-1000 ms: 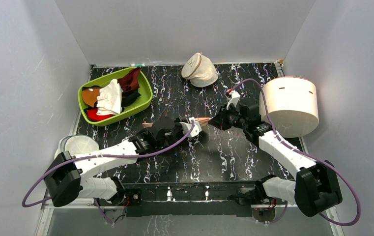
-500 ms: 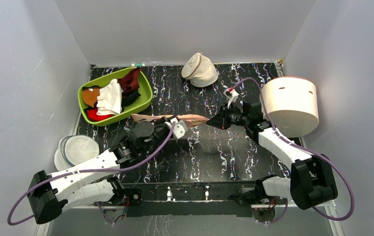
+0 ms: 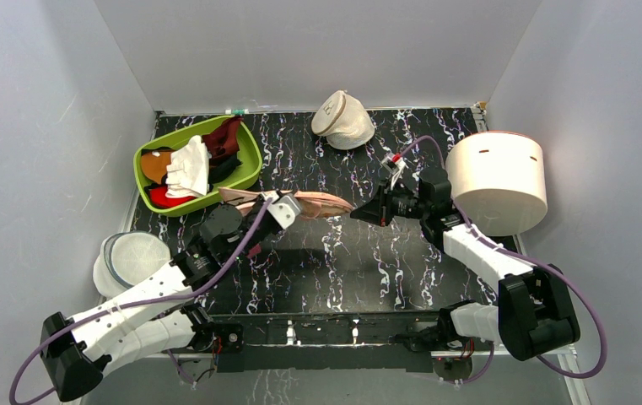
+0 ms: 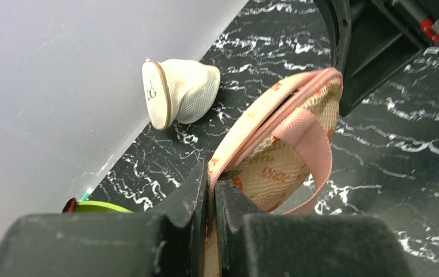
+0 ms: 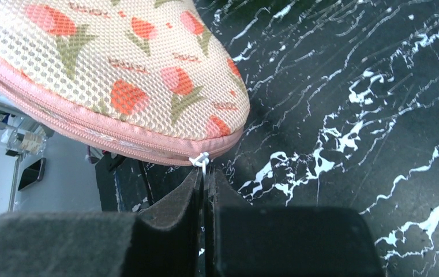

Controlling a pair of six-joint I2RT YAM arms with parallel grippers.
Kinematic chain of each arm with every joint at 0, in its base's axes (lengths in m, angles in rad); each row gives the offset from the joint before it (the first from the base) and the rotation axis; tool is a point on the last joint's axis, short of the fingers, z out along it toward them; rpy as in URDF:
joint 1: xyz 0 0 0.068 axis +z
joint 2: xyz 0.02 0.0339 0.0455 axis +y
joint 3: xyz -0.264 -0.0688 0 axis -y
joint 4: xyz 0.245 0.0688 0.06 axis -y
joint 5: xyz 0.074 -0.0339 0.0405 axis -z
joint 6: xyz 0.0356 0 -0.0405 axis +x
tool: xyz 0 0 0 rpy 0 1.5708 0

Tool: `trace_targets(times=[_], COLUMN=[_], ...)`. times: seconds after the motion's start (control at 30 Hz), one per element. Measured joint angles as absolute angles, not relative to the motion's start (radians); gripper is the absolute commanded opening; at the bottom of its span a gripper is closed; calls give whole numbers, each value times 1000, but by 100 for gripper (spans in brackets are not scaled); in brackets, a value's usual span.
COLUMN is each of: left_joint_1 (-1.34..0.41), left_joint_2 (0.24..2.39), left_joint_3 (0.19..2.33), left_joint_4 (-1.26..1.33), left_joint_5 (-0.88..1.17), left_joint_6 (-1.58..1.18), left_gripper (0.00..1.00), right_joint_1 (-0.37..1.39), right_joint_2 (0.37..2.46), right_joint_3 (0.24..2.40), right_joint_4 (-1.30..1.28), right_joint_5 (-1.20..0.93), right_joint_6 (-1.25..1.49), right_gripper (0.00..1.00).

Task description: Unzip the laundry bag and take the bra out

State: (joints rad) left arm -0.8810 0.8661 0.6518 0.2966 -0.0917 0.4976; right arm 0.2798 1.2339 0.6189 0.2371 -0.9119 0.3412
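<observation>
Top view, step: unzipping, barely begun; the laundry bag (image 3: pixel 310 202) was held off the table (image 3: pixel 368 261) between the two arms, mid-table, just right of the green tub (image 3: pixel 256 165).
Top view, left gripper (image 3: pixel 286 208): pressed together on the bag's left part.
Top view, right gripper (image 3: pixel 356 216): at the bag's right tip, fingers together.
Top view, containers: the green tub held a white cloth (image 3: pixel 189 167) plus red and dark garments. The white drum (image 3: pixel 499 181) at right showed its curved side and a closed end. The cream pouch (image 3: pixel 342 118) lay at the back edge, and a round mesh bag (image 3: pixel 134 253) sat near left.
Left wrist view, grip: the fingers were clamped on the bag's pink seam edge. A pink loop (image 4: pixel 312 144) hung from the far end.
Right wrist view, grip: the fingers were nipping the small white zip pull (image 5: pixel 203 161) at the bag's tip.
Right wrist view, zip: the seam in sight looked closed.
Bra: not visible in any view, probably inside the bag, though I couldn't tell.
Next move: my guess is the right arm would need to draw the pull along the curved seam while the left held the bag taut.
</observation>
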Motion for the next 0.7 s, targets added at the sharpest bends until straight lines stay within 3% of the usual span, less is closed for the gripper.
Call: trace_targets(times=[0.43, 0.6, 0.63, 0.7], left_joint_1=[-827, -827, -827, -827], left_joint_2=[833, 825, 827, 830], left_joint_3=[692, 694, 694, 694], left_joint_4=[315, 298, 292, 286], left_joint_5=[117, 144, 144, 144], left_joint_6=[357, 367, 368, 369], left_gripper=[0, 0, 0, 0], right_joint_1=[310, 317, 319, 319], right_joint_2=[1177, 1166, 1159, 1148], right_joint_3=[594, 603, 606, 606], right_joint_4=[326, 271, 249, 226], right_joint_5=[-970, -890, -847, -785], right_joint_6=[318, 283, 273, 265], right_gripper=[0, 0, 1, 19])
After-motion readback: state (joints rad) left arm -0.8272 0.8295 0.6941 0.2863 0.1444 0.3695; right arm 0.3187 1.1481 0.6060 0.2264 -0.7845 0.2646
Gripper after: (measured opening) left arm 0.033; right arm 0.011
